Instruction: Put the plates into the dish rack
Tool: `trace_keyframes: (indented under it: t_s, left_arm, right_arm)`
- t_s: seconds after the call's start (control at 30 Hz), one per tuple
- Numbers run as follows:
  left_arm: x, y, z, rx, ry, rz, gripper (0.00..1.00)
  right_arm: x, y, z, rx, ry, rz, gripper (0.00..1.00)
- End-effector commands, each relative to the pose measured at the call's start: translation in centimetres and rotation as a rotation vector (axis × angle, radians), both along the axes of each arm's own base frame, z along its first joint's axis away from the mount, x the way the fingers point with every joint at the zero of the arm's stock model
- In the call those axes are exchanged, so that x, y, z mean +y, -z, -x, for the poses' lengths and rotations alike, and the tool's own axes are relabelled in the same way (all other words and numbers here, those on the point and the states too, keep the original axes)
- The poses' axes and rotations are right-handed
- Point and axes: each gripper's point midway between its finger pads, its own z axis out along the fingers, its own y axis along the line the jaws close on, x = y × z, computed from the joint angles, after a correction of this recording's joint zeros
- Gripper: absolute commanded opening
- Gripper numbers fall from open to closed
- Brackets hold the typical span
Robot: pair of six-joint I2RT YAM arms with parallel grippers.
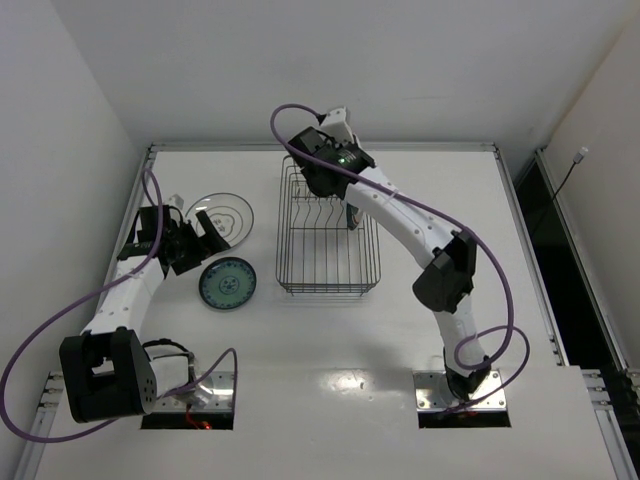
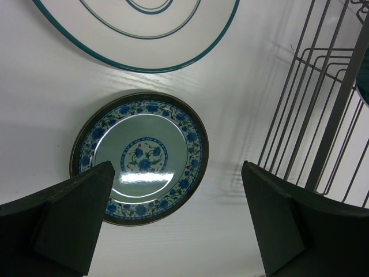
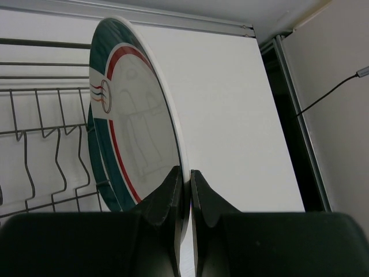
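Note:
The dish rack [image 1: 328,235] stands mid-table; its wires show in the right wrist view [image 3: 40,133] and the left wrist view [image 2: 323,115]. My right gripper [image 3: 186,179] is shut on the rim of a white plate with green and red bands [image 3: 132,133], held upright over the rack's far right part [image 1: 350,212]. My left gripper [image 2: 179,219] is open and empty above the table, near the teal patterned plate [image 2: 139,157]. The teal plate [image 1: 227,284] lies flat left of the rack. The dark-ringed plate [image 1: 225,213] lies behind it, also in the left wrist view [image 2: 138,29]. A second banded plate is visible behind the held one.
A metal rail [image 1: 320,147] runs along the table's far edge. A dark gap [image 1: 560,260] with a wall cable lies past the right edge. Purple cables [image 1: 470,240] loop along both arms. The walls stand close at left and back.

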Motion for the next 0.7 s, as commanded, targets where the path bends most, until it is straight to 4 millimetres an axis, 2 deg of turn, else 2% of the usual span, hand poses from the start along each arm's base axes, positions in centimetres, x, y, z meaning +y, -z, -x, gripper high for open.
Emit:
trace_keyframes:
  t_s: [0.0,0.1,0.17,0.2,0.27,0.5,0.6,0.67]
  left_arm:
    - [-0.2,-0.9,-0.3,-0.042,0.01,-0.005,0.91]
    - [-0.2,-0.9,-0.3,-0.043,0.01,-0.005,0.91]
    - [-0.2,-0.9,-0.3,-0.043,0.01,-0.005,0.91]
    - [-0.2,-0.9,-0.3,-0.043,0.01,-0.005,0.91]
    - [-0.2,-0.9,-0.3,-0.043,0.01,-0.005,0.91]
    - [-0.5,-0.9,-0.3,-0.041,0.012,0.002,0.92]
    - [-0.9,-0.7,0.0,-0.034,0.026,0.018,0.92]
    - [-0.9,-0.4,0.0,-0.025,0.026,0.019,0.92]
  right_arm:
    - [0.5,0.8,-0.6,-0.021,0.007,0.026,0.0]
    - [1.1,1.6,-0.8,-0.005,-0.006,0.015,0.0]
    - [1.6,3.3,-1.1,0.029,-0.019,0.023,0.0]
    - [1.6,3.3,-1.1,0.025,-0.016,0.016,0.0]
    - [1.9,4.6,-1.3,0.048,-0.022,0.026,0.0]
    - [2.6,7.1,-1.8,0.122,-0.052,-0.025,0.02]
    - [3.0,7.3,-1.9,0.151,-0.077,-0.068,0.09]
    - [3.2,6.0,-1.6,0.141,-0.095,-0.106,0.13]
